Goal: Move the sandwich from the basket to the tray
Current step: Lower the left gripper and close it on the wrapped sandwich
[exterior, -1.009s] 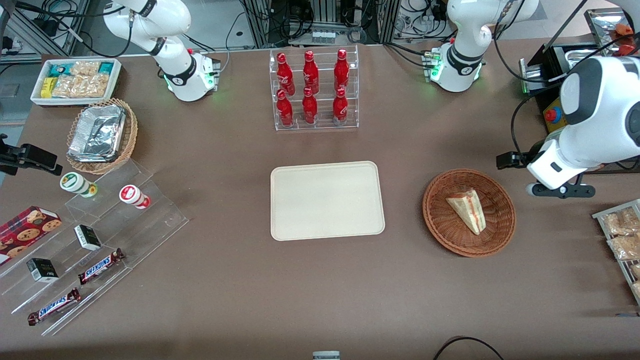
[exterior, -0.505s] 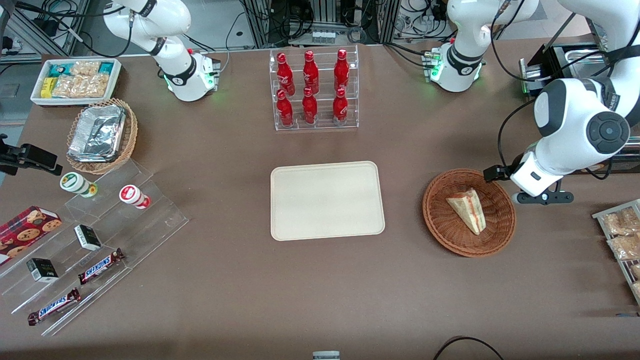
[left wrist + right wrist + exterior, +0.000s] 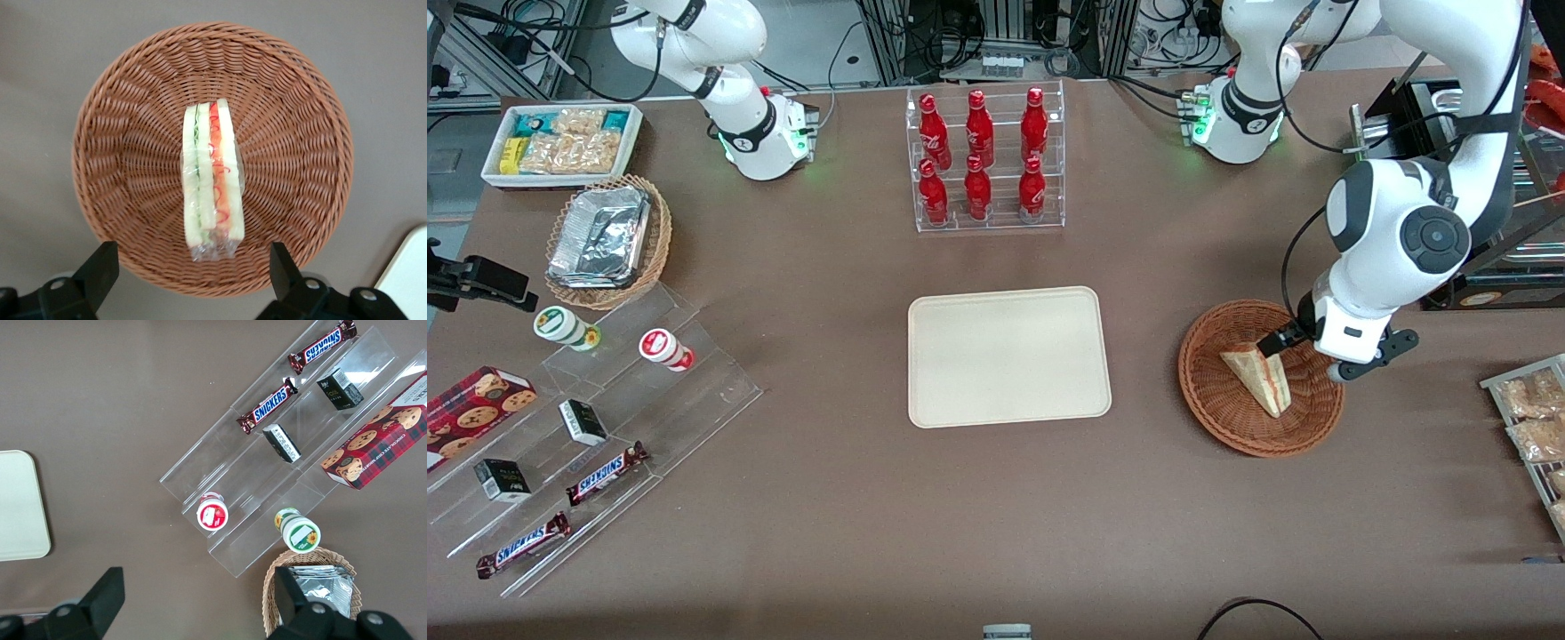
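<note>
The sandwich (image 3: 1260,380) is sitting in the reddish-brown wicker basket (image 3: 1214,398), wrapped in clear film with its filling edge facing up — green stripe on one side, red-orange on the other, as the left wrist view (image 3: 212,179) shows pretty clearly. It lies roughly along the middle of the basket (image 3: 127,133), point toward the front camera.

The claw (image 3: 1303,354) hangs right above the basket, over the part of the rim toward the working arm's end of the surface. Its two fingers are spread wide apart, one fingertip (image 3: 100,265) on each side of the sandwich's wide end in the wrist view, and neither is touching the sandwich or the wicker as far as I can tell. So it's open and holding nothing.

The cream tray (image 3: 1009,356) is flat on the brown surface (image 3: 996,516) — beside the basket toward the parked arm's end, a clear gap between them. Farther from the camera than the tray there's a clear rack of red bottles (image 3: 983,160).
</note>
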Motion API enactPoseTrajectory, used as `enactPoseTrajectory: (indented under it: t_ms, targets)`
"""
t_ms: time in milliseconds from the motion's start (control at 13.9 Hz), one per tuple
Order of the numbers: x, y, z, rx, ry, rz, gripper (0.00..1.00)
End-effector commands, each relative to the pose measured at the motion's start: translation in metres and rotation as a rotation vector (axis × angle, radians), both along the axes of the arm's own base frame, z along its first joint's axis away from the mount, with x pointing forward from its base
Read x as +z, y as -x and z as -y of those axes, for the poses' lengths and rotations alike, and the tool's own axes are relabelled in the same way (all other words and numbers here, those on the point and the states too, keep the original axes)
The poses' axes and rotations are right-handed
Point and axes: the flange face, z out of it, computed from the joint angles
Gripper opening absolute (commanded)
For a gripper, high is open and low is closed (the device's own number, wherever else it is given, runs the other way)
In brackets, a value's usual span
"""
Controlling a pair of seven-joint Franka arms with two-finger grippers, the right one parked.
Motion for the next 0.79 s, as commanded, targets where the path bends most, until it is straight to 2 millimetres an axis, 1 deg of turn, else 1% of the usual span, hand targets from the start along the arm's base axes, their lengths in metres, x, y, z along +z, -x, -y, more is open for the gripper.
enactPoseTrajectory:
  t_ms: [0,72,144,288,432,577,721]
  targets:
    - [-0.015,-0.007,0.009,0.152,0.027,0.04,1.0]
    - [-0.023,-0.007,0.019,0.149,0.026,0.031,1.0]
    - [-0.028,-0.008,0.021,0.158,0.025,0.024,1.0]
    - [-0.039,-0.01,0.022,0.209,0.024,0.03,1.0]
    - [-0.052,-0.007,0.023,0.192,0.01,0.003,1.0]
    - [-0.057,-0.006,0.023,0.177,-0.001,-0.007,1.0]
    - [-0.07,-0.005,0.022,0.148,-0.033,-0.024,1.0]
